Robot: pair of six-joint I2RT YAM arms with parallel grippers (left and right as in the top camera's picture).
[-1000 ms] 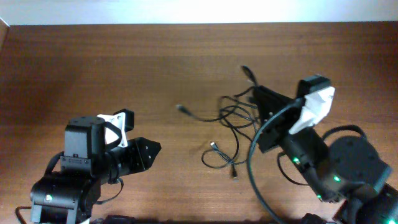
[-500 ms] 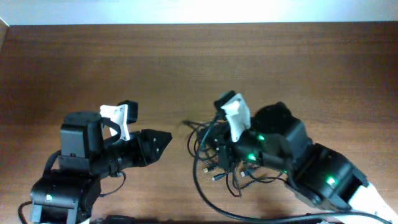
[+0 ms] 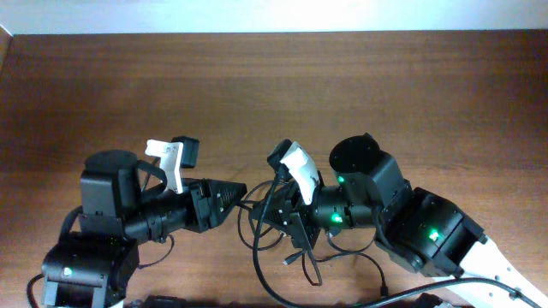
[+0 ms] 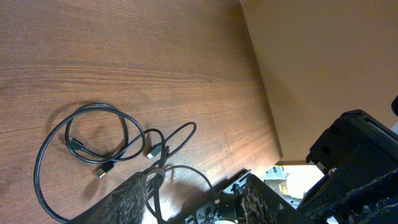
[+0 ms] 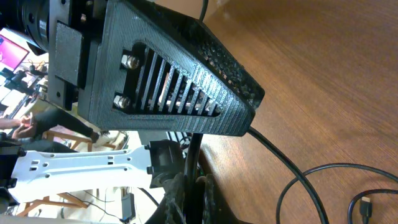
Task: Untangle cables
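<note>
The left tool points right along the tabletop, its fingers standing apart. One black strand runs up against one of them, but nothing looks pinched. Just ahead of it the cables lie partly flat in a loose double loop, with small plug ends resting inside it. The remaining strands rise towards the two tools. To the right, tip to tip with the left one, the right tool is closed on a cord that climbs from between its fingers.

The cords look light, limp and thin, likely to slide through a loose pinch, and the plugs could snag in a loop. A single strand close behind a plug seems the best hold.
</note>
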